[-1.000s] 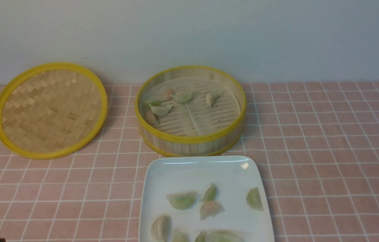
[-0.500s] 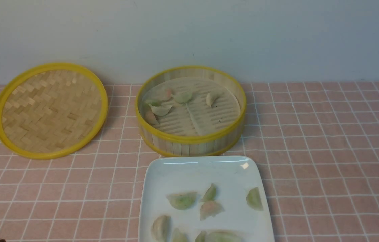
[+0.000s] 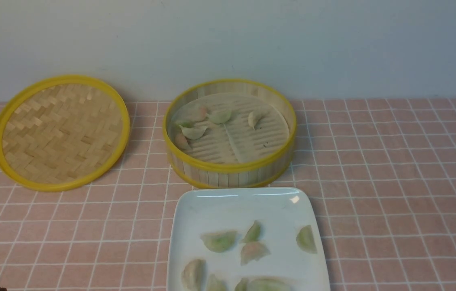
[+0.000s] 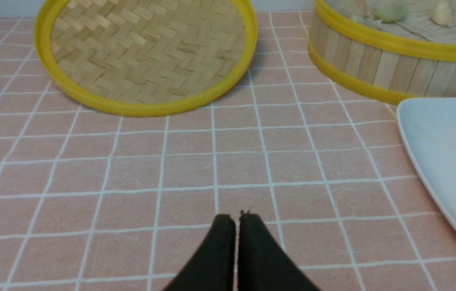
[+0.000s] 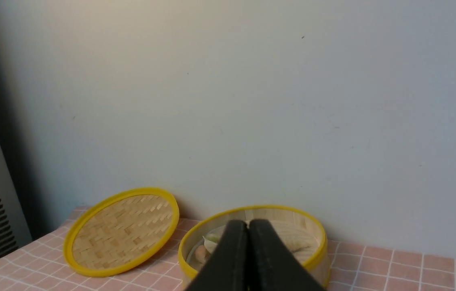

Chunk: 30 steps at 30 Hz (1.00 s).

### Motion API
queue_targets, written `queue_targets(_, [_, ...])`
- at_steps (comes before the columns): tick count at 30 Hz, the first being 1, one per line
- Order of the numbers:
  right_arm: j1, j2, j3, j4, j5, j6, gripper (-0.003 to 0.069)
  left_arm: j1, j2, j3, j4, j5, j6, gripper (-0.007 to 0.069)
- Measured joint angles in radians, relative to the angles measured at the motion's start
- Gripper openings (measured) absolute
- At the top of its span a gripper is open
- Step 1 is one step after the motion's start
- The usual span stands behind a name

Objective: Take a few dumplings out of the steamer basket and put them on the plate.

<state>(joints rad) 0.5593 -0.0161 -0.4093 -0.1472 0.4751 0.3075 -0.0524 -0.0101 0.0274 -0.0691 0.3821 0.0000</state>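
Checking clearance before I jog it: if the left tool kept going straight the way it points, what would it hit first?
Probably the woven lid. The left tool, shut and empty, points across bare tablecloth toward the lid's near rim. Its height is unclear, so it might pass above.

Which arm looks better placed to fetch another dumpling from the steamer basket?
Probably right. The right claw, shut and empty, points at the steamer basket. The left claw, also shut, sits low over the tablecloth, off to the basket's side.

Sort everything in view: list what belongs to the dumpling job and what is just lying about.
Job:
- dumplings
- steamer basket
- plate
- left gripper, shut
- right gripper, shut

Lying about:
- woven lid
- pink checked cloth
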Motion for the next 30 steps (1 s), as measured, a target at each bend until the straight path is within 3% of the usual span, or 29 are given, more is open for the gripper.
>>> queue_targets(5, [0.0,0.0,0.0,0.163,-0.01,-0.201,-0.0015,0.0,0.0,0.0,0.0,0.0,0.0,-0.0006])
queue_targets(10, [-0.003,0.0,0.004,0.192,-0.012,-0.242,-0.0015,0.0,0.0,0.0,0.0,0.0,-0.006,-0.0006])
queue_targets(13, [-0.096,0.0,0.033,0.184,-0.02,-0.251,-0.0015,0.0,0.0,0.0,0.0,0.0,-0.006,-0.0006])
queue_targets(21, [-0.463,0.0,0.222,0.154,-0.021,-0.253,-0.0015,0.0,0.0,0.0,-0.001,0.0,-0.007,-0.0006])
queue_targets(24, [-0.519,0.0,0.309,0.147,-0.021,-0.253,-0.0015,0.0,0.0,0.0,-0.002,0.0,-0.007,-0.0006])
queue_targets(30, [-0.531,0.0,0.424,0.147,-0.05,-0.253,-0.0015,0.0,0.0,0.0,-0.003,0.001,-0.007,-0.0006])
